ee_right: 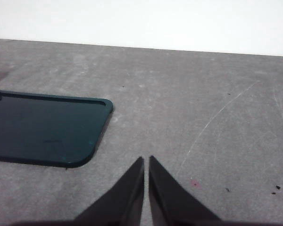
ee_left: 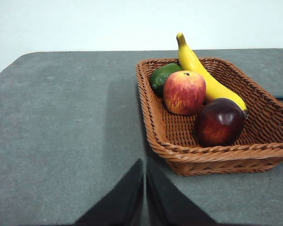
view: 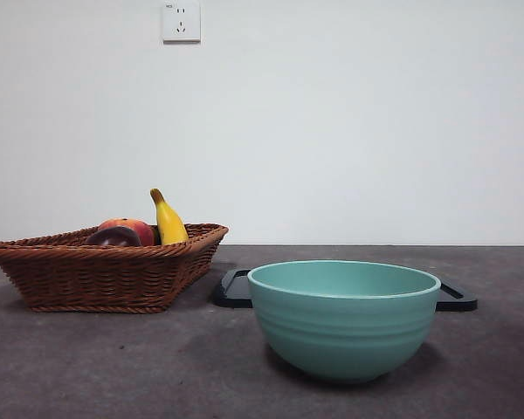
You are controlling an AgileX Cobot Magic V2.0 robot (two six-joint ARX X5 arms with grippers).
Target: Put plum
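The dark maroon plum (ee_left: 219, 122) lies in the brown wicker basket (ee_left: 205, 157), near its front rim. In the front view the plum (view: 113, 236) peeks over the basket's rim (view: 105, 266) at the left. My left gripper (ee_left: 145, 165) is shut and empty above the bare table, apart from the basket. My right gripper (ee_right: 146, 161) is shut and empty above the table, beside a black tray (ee_right: 42, 127). Neither arm shows in the front view.
The basket also holds a red-yellow peach-like fruit (ee_left: 184, 92), a yellow banana (ee_left: 203, 75) and a green fruit (ee_left: 162, 76). A teal bowl (view: 343, 317) stands front and centre, with the black tray (view: 231, 290) behind it. A wall stands behind the table.
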